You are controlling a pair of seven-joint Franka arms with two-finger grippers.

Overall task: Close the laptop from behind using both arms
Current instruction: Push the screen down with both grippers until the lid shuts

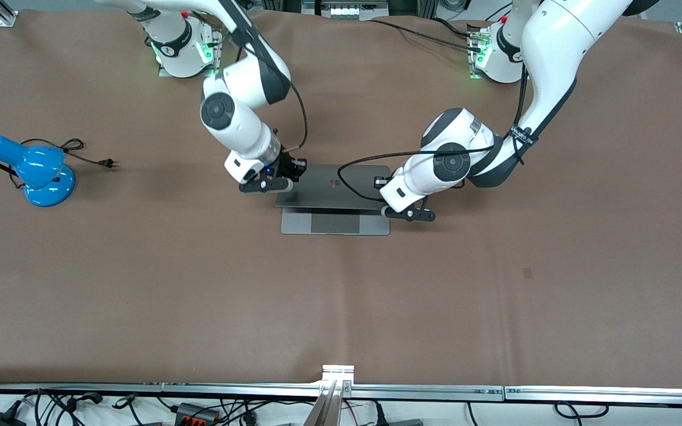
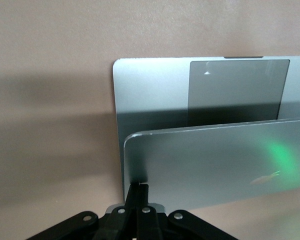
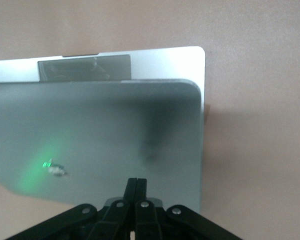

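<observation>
The space-grey laptop (image 1: pixel 334 201) lies at the table's middle. Its lid (image 1: pixel 329 186) is tipped well down over the base, and only the base's front strip with the trackpad (image 1: pixel 335 223) shows. My left gripper (image 1: pixel 387 206) is shut, its tips against the lid's back at the corner toward the left arm's end. The left wrist view shows the gripper (image 2: pixel 140 188) touching the lid (image 2: pixel 215 160) above the base (image 2: pixel 150 90). My right gripper (image 1: pixel 291 177) is shut at the lid's back toward the right arm's end. The right wrist view shows the gripper (image 3: pixel 136 181) on the lid (image 3: pixel 100 135).
A blue desk lamp (image 1: pixel 32 171) with its black cord and plug (image 1: pixel 89 155) lies toward the right arm's end of the table. Brown cloth (image 1: pixel 341 307) covers the table. A metal rail (image 1: pixel 341 387) runs along the edge nearest the front camera.
</observation>
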